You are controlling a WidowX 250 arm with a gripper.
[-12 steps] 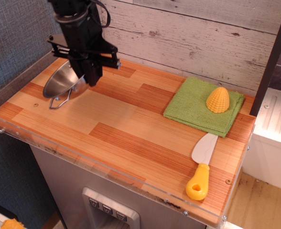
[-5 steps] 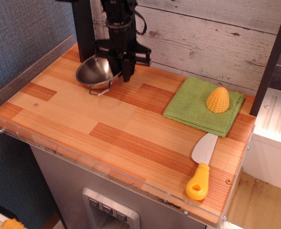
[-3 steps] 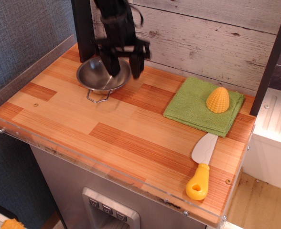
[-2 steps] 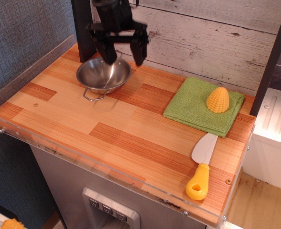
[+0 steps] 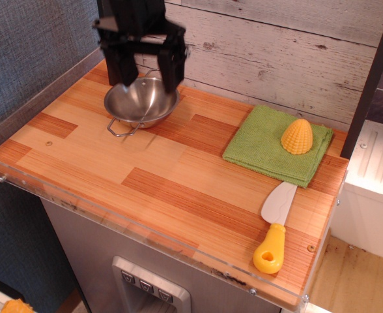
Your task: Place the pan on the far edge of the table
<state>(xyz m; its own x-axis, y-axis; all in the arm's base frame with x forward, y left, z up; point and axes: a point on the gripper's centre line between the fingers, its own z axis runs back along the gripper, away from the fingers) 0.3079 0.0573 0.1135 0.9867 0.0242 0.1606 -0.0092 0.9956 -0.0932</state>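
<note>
At the upper left of the frame, the black gripper [image 5: 148, 83] hangs over the pan [image 5: 141, 102] with its two fingers spread wide, one finger [image 5: 124, 72] toward the left rim, the other toward the right rim. Nothing sits between them; the tips look to be above the bowl, clear of the metal, though contact at the far rim cannot be ruled out from this angle.

The pan rests upright on the table [image 5: 146, 182], in the back-left part of the top, close to the whitewashed plank wall. One wire loop handle points toward the lower left of the frame; the other handle shows at the far rim.

Right of centre, well apart from the pan, a green cloth [image 5: 263, 147] lies flat near the back edge. A yellow toy corn [image 5: 297, 136] stands on its upper right part.

Lower right: a toy knife [image 5: 275, 228] with a yellow handle and pale blade lies on the wood, its blade tip just beside the cloth's near edge.
</note>
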